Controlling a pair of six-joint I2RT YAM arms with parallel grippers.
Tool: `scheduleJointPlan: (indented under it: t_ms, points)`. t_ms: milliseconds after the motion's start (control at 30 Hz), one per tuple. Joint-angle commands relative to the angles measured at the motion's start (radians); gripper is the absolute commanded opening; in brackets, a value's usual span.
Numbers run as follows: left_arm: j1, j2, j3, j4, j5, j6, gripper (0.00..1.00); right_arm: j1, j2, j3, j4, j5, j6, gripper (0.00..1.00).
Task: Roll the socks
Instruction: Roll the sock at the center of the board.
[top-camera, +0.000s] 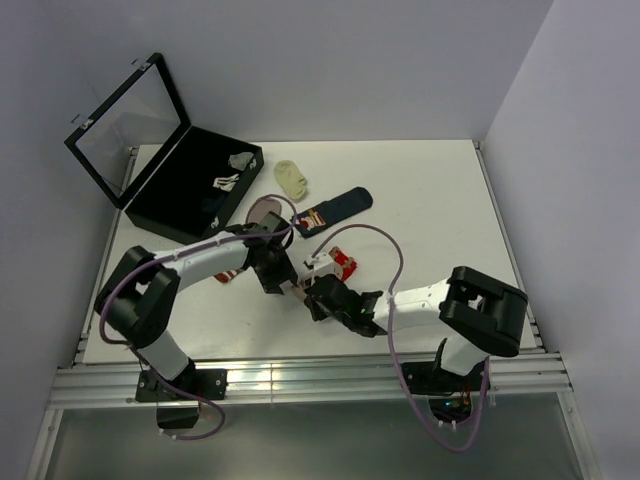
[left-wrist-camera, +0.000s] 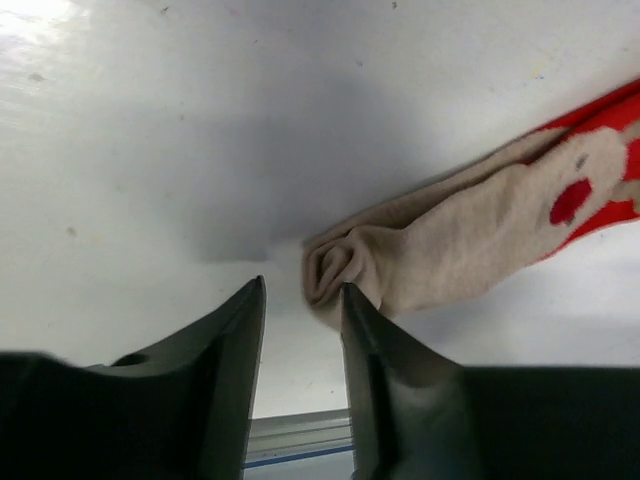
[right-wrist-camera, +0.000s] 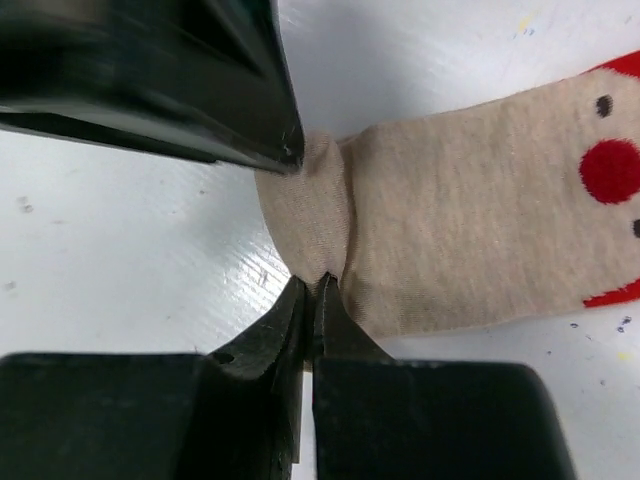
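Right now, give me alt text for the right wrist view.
The right tool, shut, pinches the partly rolled end of a beige sock with red markings on a white table. A finger of the left tool touches the roll's far side.

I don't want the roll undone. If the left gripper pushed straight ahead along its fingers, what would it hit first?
Most likely the rolled end of the beige sock, lying just ahead of the left gripper, slightly off-centre; the open gap itself faces bare table.
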Motion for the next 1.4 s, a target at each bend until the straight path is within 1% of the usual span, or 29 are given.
scheduleJointPlan:
  t_ms: [0,67,100,133,167,200,233,267,300,367,433,567,767,867,900,1167,1367]
  points:
    - [0.005,-0.13,-0.04,0.097,-0.035,-0.068,0.49,-0.079,-0.053,-0.078,0.061,-0.252,0.089,0.0]
    - [0.005,-0.162,-0.066,0.13,-0.044,-0.075,0.55,-0.142,-0.076,-0.124,0.126,-0.32,0.129,0.0]
    - [0.007,-0.187,-0.074,0.143,-0.047,-0.072,0.61,-0.165,-0.08,-0.136,0.149,-0.353,0.143,0.0]
    - [0.005,-0.199,-0.095,0.159,-0.049,-0.069,0.61,-0.189,-0.082,-0.162,0.172,-0.442,0.157,0.0]
    - [0.005,-0.212,-0.109,0.196,-0.044,-0.063,0.61,-0.238,-0.079,-0.176,0.23,-0.481,0.195,0.0]
    - [0.005,-0.236,-0.126,0.222,-0.04,-0.06,0.61,-0.261,-0.076,-0.188,0.261,-0.522,0.215,0.0]
    - [0.005,-0.247,-0.141,0.247,-0.031,-0.06,0.62,-0.283,-0.068,-0.211,0.293,-0.597,0.233,0.0]
    - [0.005,-0.258,-0.177,0.27,-0.024,-0.059,0.62,-0.327,-0.048,-0.219,0.352,-0.639,0.275,0.0]
    - [0.005,-0.271,-0.192,0.323,-0.002,-0.057,0.62,-0.344,-0.038,-0.225,0.377,-0.672,0.295,0.0]
    - [0.005,-0.276,-0.229,0.359,0.011,-0.056,0.61,-0.381,0.002,-0.237,0.452,-0.761,0.348,0.0]
    - [0.004,-0.276,-0.256,0.405,0.035,-0.057,0.61,-0.424,0.027,-0.253,0.505,-0.808,0.385,0.0]
    - [-0.001,-0.255,-0.273,0.437,0.055,-0.045,0.6,-0.49,0.119,-0.265,0.633,-0.924,0.48,0.0]
    - [-0.004,-0.223,-0.297,0.509,0.08,-0.045,0.58,-0.551,0.264,-0.277,0.797,-0.998,0.589,0.0]
    - [-0.006,-0.192,-0.286,0.503,0.074,-0.036,0.55,-0.565,0.309,-0.28,0.85,-1.016,0.638,0.0]
    - [-0.004,-0.181,-0.286,0.505,0.074,-0.036,0.53,-0.568,0.315,-0.28,0.855,-1.018,0.642,0.0]
    - [-0.006,-0.129,-0.289,0.522,0.078,-0.022,0.49,-0.576,0.331,-0.257,0.801,-1.02,0.64,0.0]
    - [-0.006,-0.052,-0.275,0.528,0.086,-0.019,0.36,-0.576,0.34,-0.257,0.818,-1.018,0.652,0.01]
